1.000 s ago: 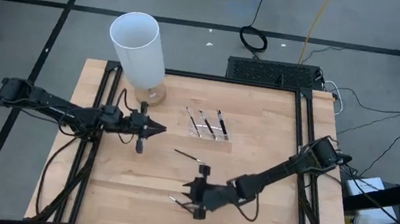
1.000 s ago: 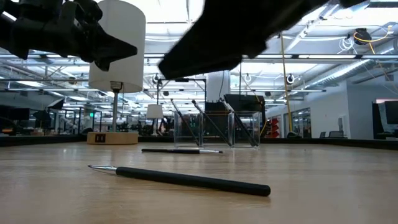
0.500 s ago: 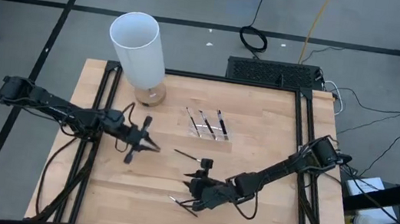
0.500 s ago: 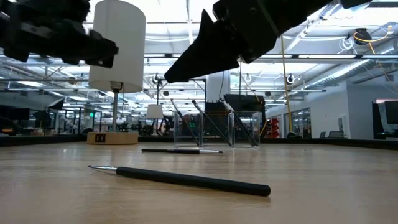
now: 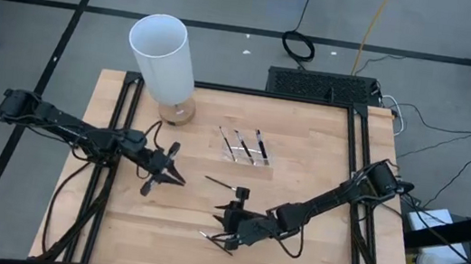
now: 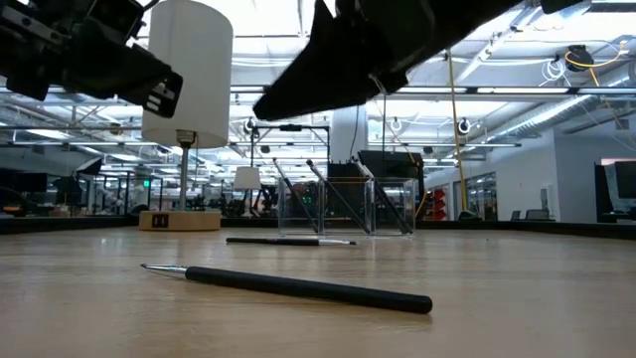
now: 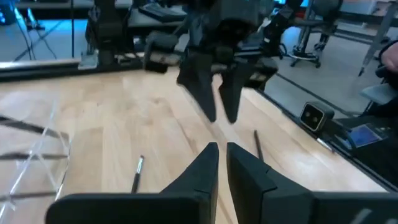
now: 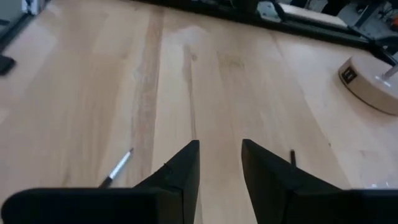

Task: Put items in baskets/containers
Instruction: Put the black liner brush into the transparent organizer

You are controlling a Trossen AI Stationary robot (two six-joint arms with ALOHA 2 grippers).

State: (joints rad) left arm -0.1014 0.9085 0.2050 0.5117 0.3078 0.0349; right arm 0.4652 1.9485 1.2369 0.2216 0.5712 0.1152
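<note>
while the left arm reaches in from the left edge, its hand (image 5: 176, 180) hangs above the wooden surface (image 5: 306, 150), fingers nearly together with only a thin gap between them and nothing held. behind it, at the far left corner, stands a tall white cylinder (image 5: 163, 57) on a round wooden base. near the middle of the far side sits the clear plastic tray (image 5: 246, 148), with three brushes (image 5: 236, 144) lying in it. just in front of the tray a loose brush (image 5: 219, 183) lies flat on the wood. nearer the front edge another brush (image 5: 211, 238) lies flat, and the right hand (image 5: 221, 224) hovers well above it, fingers parted with a clear gap and empty, the brush just beside its fingertips (image 8: 186, 158) in the right wrist view.
</note>
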